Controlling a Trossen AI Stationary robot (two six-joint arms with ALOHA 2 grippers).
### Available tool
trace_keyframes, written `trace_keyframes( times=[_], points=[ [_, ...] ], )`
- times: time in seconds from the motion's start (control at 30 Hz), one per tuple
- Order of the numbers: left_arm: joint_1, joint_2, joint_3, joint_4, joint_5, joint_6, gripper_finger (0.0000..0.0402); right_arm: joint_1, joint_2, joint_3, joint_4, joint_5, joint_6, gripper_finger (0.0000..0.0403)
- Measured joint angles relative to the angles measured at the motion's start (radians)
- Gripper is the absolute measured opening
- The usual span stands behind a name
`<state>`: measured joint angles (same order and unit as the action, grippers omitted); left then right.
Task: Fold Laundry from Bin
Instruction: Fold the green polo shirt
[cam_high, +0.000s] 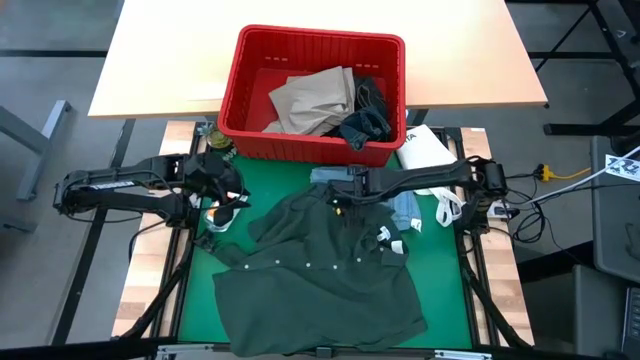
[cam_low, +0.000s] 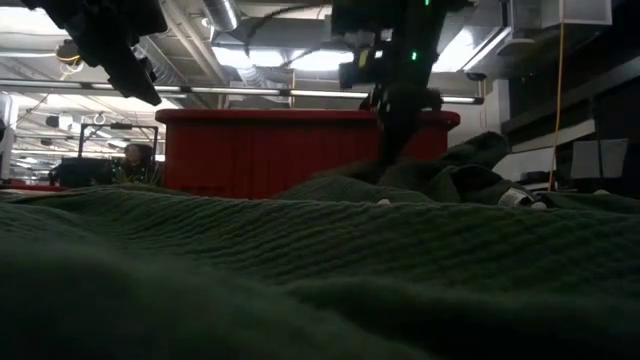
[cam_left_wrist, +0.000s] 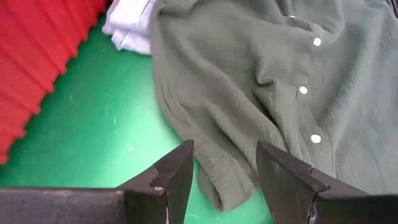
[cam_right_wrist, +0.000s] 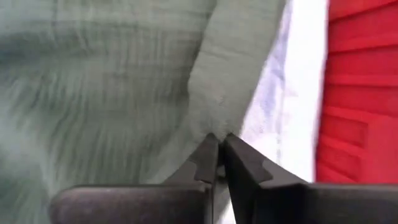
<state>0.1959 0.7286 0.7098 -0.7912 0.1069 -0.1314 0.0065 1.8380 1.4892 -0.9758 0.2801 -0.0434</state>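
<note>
My left gripper (cam_left_wrist: 224, 171) hangs at the left side of the green mat (cam_high: 290, 185), its two dark wedge-shaped fingers (cam_left_wrist: 177, 177) spread apart and holding nothing, poised just above the left edge of the dark green shirt (cam_high: 320, 275). That shirt lies spread over the middle and near part of the mat, crinkled and loosely woven, with a row of small pale buttons (cam_left_wrist: 303, 90) running down its front and its hem rumpled into soft folds. At its far edge, close against the bin, a light blue garment (cam_left_wrist: 130, 28) peeks out from beneath it. My right gripper (cam_right_wrist: 217, 155) is down at the far edge of the shirt, just right of the middle, its fingers pinched tight on a raised fold of the dark green cloth. Beyond both, at the far edge of the mat, stands the red bin (cam_high: 312, 95), rectangular plastic with ribbed sides and a rolled rim; inside it lie crumpled tan khaki trousers (cam_high: 315, 100) and, at their right, dark blue denim jeans (cam_high: 368, 118). A white flat packet (cam_high: 425, 150) lies just right of the bin.
</note>
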Motion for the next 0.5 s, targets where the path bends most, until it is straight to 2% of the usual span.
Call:
trace_keyframes(
  times=[0.13, 0.23, 0.5],
  points=[
    [0.0, 0.016, -0.058, 0.0, -0.017, -0.126, 0.0167, 0.001, -0.017, 0.072, -0.08, 0.009, -0.022, 0.0005],
    [0.0, 0.025, -0.13, 0.031, -0.012, -0.198, 0.0167, 0.001, -0.023, 0.131, -0.137, 0.023, -0.026, 0.001],
    [0.0, 0.054, -0.334, 0.424, 0.089, -0.34, 0.0167, 0.001, -0.029, 0.259, -0.201, 0.024, -0.089, 0.0005]
  ],
)
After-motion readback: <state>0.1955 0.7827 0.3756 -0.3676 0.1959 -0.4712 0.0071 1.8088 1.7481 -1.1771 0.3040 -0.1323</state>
